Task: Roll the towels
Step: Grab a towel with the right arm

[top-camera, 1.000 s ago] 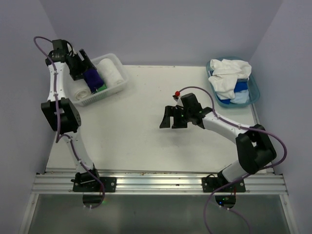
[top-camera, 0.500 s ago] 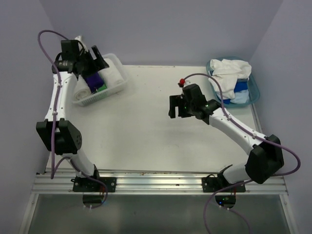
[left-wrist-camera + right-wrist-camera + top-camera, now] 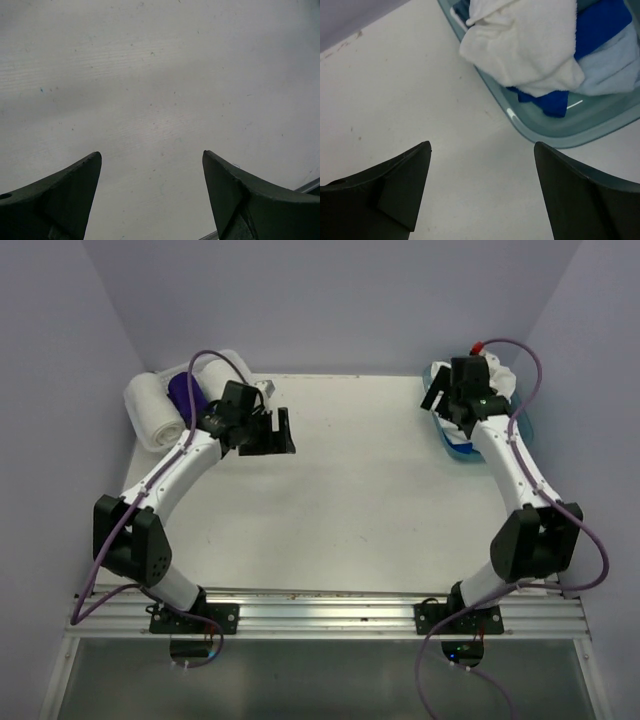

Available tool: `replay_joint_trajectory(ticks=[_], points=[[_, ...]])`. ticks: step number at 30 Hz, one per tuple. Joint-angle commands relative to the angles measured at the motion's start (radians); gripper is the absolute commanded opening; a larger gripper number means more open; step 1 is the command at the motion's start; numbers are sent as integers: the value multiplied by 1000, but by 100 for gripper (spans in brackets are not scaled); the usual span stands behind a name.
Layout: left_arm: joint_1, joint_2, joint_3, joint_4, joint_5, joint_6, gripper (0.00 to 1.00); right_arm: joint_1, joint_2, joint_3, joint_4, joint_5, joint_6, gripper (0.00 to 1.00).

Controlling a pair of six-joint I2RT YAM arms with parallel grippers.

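Since prev. frame, left hand (image 3: 272,436) has pulled off the rolled towels at upper left, white roll (image 3: 150,410) & purple roll (image 3: 182,392), and hangs spread & empty over bare surface (image 3: 360,500). Right hand (image 3: 480,145) has swung to upper right, fingers wide, nothing held, just short of teal tub (image 3: 560,132) w/ loose white towel (image 3: 525,45) atop blue towels (image 3: 600,25). Prob. the next pick.

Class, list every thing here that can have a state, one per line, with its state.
left gripper: open, empty
right gripper: open, empty
teal tub: upright, holding towels
white towel: crumpled, unrolled, on top
royal blue towel: unrolled, underneath
pale blue towel: unrolled, underneath
far-left white towel: rolled
purple towel: shape unclear
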Motion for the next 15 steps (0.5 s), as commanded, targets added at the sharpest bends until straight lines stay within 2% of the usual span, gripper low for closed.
replay_joint_trajectory(ticks=[1,8,11,14,15], points=[[-10,-42,7,13,-68,42,85,-81,159,151,-1,-38,85,87],[-13,-81,-84,53,-33,24,85,-222,444,404,-49,-19,116,87],[-13,-73,-119,74,-27,29,85,-230,542,448,61,-45,53,86],[-13,-44,-110,53,-50,50,85,-232,629,551,14,2,44,79],[-13,-39,-107,48,-57,55,85,-230,662,583,8,10,38,72]])
